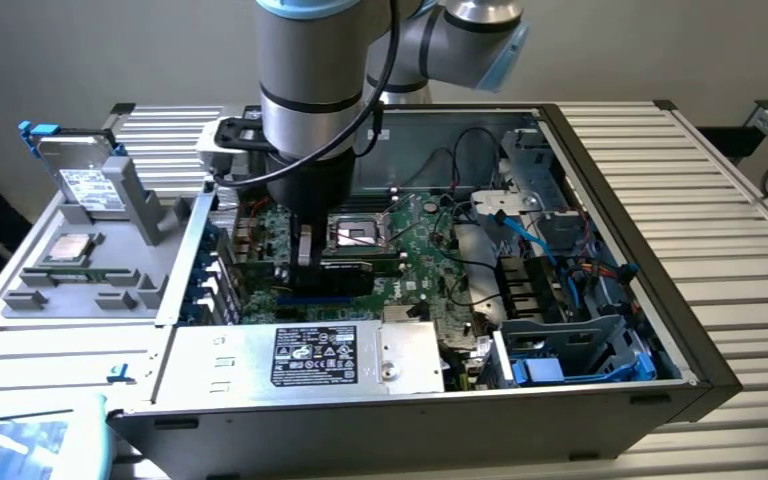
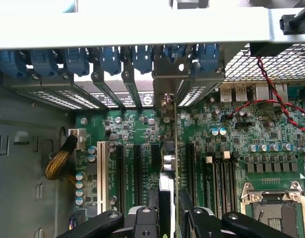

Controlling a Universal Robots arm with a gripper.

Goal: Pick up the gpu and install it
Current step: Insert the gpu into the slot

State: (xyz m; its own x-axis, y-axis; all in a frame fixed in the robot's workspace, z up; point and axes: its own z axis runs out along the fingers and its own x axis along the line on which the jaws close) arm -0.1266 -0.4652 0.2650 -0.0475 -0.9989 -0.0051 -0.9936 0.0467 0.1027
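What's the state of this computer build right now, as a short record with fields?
Gripper: inside the open computer case, closed on the graphics card
Card position: upright, edge-on over the motherboard slots, bracket toward the rear openings
Seated in slot: cannot tell
Hard drive: outside the case, on the exterior view's left

gpu (image 2: 168, 168) edge-on, upright over motherboard slot (image 2: 157, 153), silver bracket rearward; seating unclear.

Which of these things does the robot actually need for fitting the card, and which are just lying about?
In the job: gpu, held in the gripper; motherboard; open computer case.
Lying about: hard drive, propped on the grey holder beside the case.
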